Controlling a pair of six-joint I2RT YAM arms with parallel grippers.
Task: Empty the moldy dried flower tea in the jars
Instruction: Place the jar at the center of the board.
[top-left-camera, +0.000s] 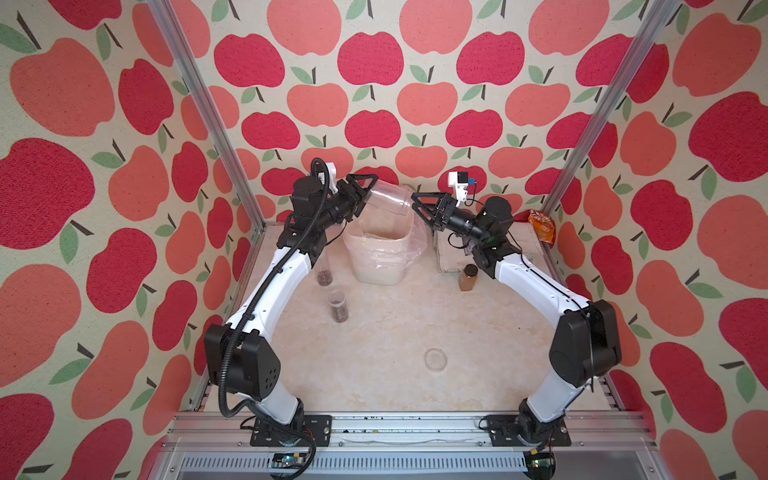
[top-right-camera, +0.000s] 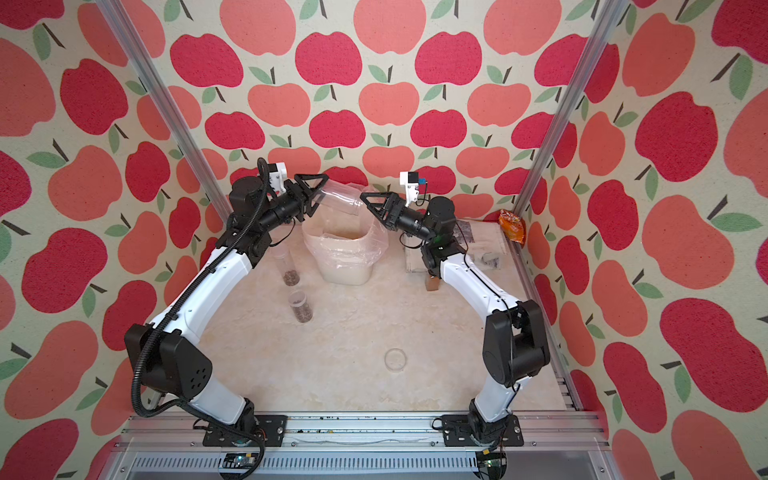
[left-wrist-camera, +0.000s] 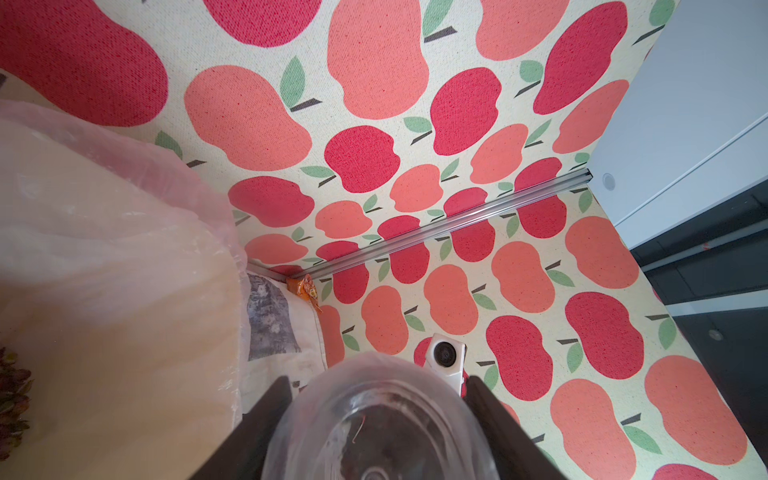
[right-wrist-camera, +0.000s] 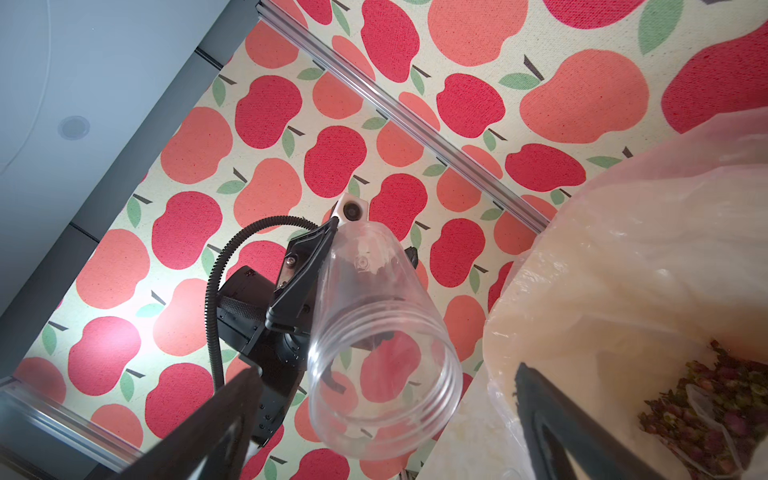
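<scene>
Jar, empty, tilts over the lined bin, clamped in the left pincer; the right pincer gapes apart.

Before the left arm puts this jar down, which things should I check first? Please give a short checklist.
1. Held jar emptied: ok, only one tiny strand shows inside.
2. Left claw grip: ok, clamped on the jar's base end.
3. Tea landed in the bin: ok.
4. Right claw: ok, open, empty, close to the jar's mouth.
5. Other jars: not ok, near jar and far jar hold tea.
6. Loose lid: ok, flat, apart from both arms.
</scene>
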